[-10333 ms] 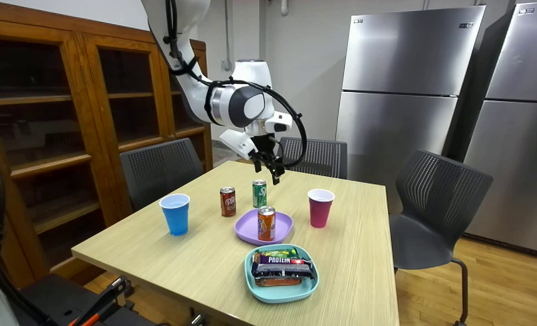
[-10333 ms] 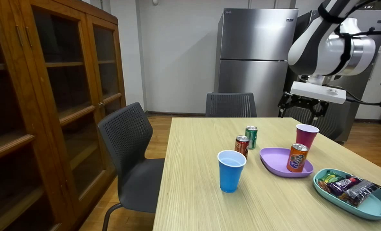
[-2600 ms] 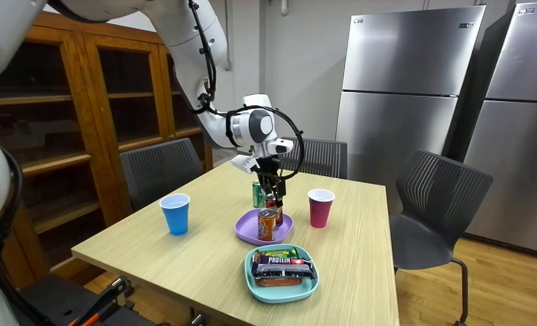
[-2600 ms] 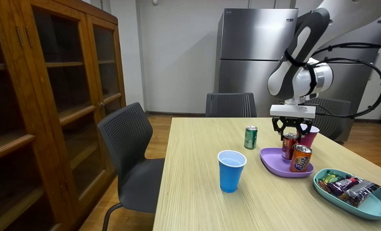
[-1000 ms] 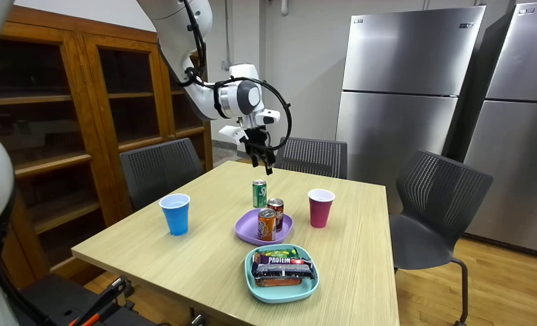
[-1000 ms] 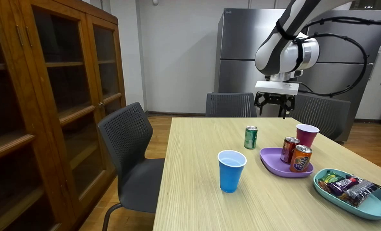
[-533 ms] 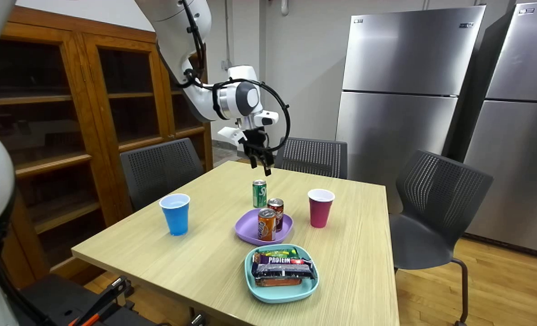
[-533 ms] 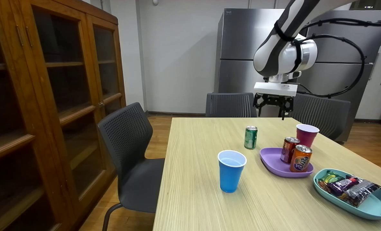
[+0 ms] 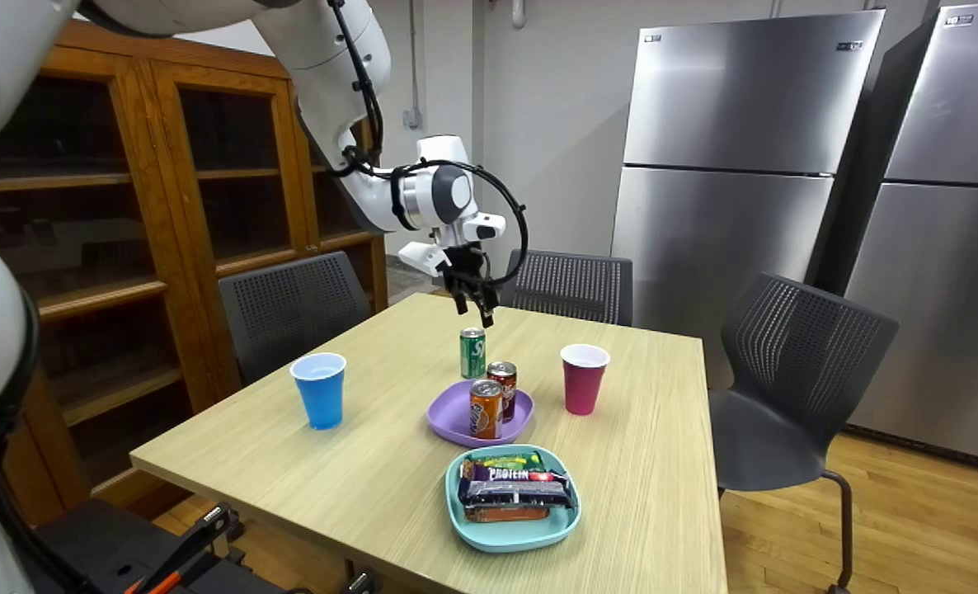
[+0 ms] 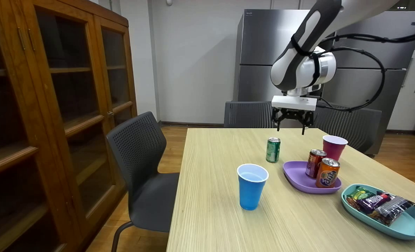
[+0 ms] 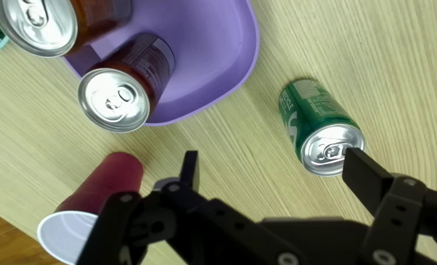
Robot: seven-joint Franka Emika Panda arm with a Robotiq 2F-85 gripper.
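Note:
My gripper (image 9: 474,315) is open and empty above the table, also in an exterior view (image 10: 290,131). It is nearest the green can (image 9: 472,355), which stands upright on the table. In the wrist view one fingertip of the gripper (image 11: 270,154) overlaps the lid of the green can (image 11: 314,106); the can stands below and apart from the fingers. A dark red can (image 10: 314,163) and an orange can (image 10: 328,174) stand upright side by side on the purple plate (image 10: 295,175). The dark red can (image 11: 144,59) also shows in the wrist view.
A magenta cup (image 9: 584,384) stands right of the purple plate in an exterior view. A blue cup (image 9: 321,392) stands at the left. A teal plate (image 9: 514,536) holds several snack bars (image 9: 505,487). Chairs (image 9: 571,285) surround the table.
The dark red can went from the table onto the purple plate and was let go. The gripper then rose away from it toward the green can, and has just lowered slightly, staying open.

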